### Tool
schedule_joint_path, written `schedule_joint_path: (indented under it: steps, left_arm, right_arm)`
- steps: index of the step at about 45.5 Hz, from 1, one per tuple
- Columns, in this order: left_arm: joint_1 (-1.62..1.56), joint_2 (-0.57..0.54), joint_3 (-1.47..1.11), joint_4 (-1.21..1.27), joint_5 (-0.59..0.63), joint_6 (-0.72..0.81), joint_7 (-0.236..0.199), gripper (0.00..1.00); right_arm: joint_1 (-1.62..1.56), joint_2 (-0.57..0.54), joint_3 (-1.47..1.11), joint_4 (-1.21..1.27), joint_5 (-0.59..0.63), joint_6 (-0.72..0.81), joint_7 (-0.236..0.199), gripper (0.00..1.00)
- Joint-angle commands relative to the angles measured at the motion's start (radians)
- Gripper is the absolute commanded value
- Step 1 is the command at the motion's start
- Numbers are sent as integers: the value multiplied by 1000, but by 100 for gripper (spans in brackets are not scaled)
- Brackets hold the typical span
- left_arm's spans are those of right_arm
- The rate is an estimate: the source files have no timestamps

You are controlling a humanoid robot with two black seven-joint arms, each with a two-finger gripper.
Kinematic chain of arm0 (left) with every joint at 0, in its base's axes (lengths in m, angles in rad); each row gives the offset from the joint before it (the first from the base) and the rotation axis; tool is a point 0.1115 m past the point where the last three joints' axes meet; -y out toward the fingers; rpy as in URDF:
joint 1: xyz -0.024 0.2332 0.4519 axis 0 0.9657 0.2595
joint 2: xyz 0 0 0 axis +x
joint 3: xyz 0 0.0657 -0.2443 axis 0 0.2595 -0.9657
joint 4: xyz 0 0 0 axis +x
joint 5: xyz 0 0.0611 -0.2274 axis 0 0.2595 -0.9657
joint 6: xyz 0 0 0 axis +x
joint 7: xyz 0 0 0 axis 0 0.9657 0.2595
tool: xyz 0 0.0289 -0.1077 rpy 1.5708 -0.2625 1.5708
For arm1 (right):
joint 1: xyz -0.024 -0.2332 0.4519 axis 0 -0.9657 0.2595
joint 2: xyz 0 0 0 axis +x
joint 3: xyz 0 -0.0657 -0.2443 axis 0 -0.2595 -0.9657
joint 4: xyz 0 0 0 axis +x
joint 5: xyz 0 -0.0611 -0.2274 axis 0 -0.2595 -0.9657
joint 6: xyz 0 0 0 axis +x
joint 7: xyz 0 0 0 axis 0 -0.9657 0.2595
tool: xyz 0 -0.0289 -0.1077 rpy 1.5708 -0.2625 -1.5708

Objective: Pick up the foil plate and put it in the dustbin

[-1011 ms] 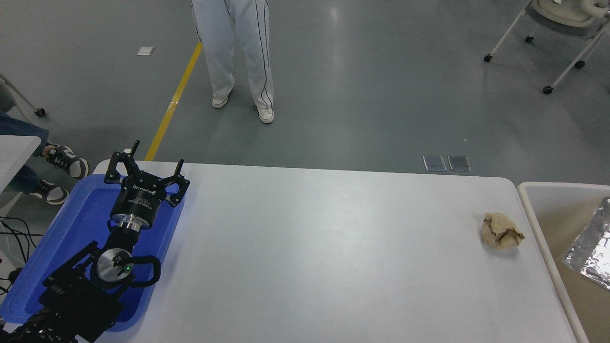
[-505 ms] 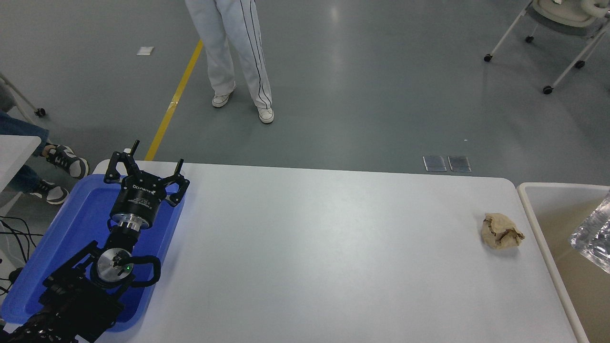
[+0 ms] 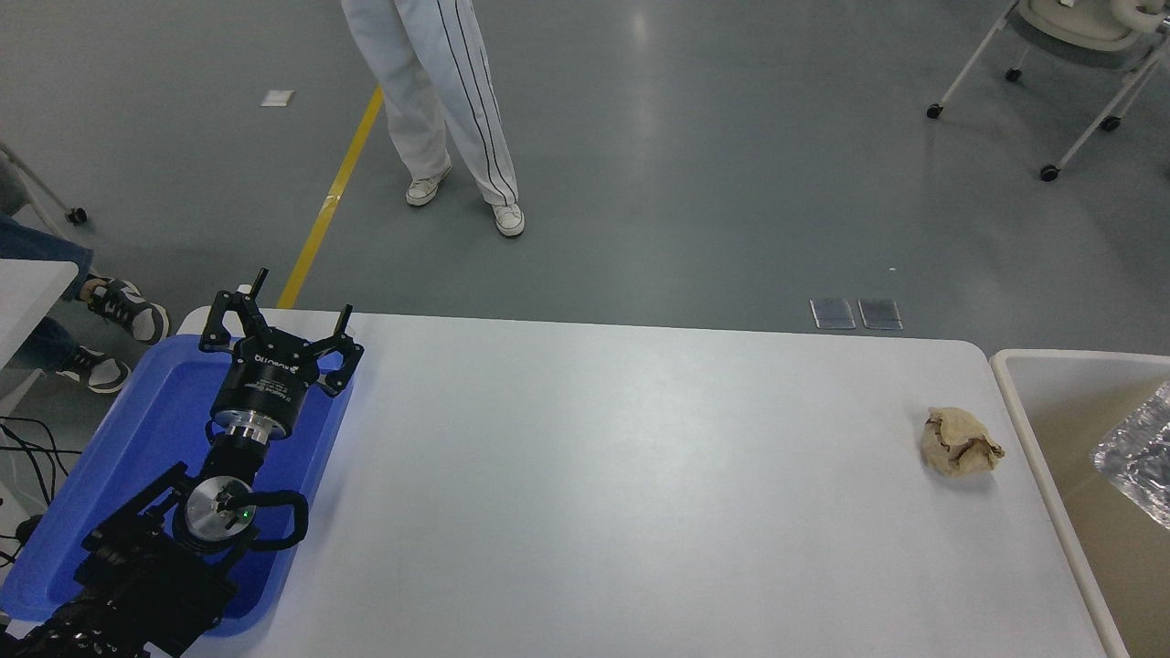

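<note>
The shiny crinkled foil plate (image 3: 1138, 457) hangs over the dustbin (image 3: 1028, 429) at the right edge, partly cut off by the picture's border. The dustbin has an off-white rim and a beige inside. My left gripper (image 3: 297, 306) is parked at the lower left over the blue tray, its fingers spread open and empty. My right arm and gripper are out of view.
A shallow blue plastic tray (image 3: 137, 429) sits at the table's left end under my left arm. A crumpled tan paper ball (image 3: 960, 442) lies near the table's right end. A person in white trousers (image 3: 439, 100) stands beyond the far edge.
The foil plate has moved a little further right over the dustbin and less of it shows. The person has shifted a little to the left. My left arm has not moved.
</note>
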Motion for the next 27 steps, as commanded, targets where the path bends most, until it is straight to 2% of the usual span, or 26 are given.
schedule_joint_path:
  steps: [1, 3, 6, 7, 8, 27]
  left_arm:
    - [1, 0, 0, 0, 0, 0, 0, 100]
    - [1, 0, 0, 0, 0, 0, 0, 100]
    - [0, 0, 0, 0, 0, 0, 0, 100]
    - [0, 0, 0, 0, 0, 0, 0, 100]
    - [1, 0, 0, 0, 0, 0, 0, 100]
    - [1, 0, 0, 0, 0, 0, 0, 100]
  right_arm:
    - [-18, 2, 2, -5, 23, -41, 1, 7]
    - [-18, 2, 2, -7, 22, -61, 1, 40]
    - [-19, 2, 2, -7, 23, -107, 2, 83]
    - [-21, 2, 2, -7, 23, -122, 2, 94]
    - [-22, 2, 2, -5, 23, -133, 2, 99]
    - [-35, 7, 2, -4, 32, -142, 2, 100]
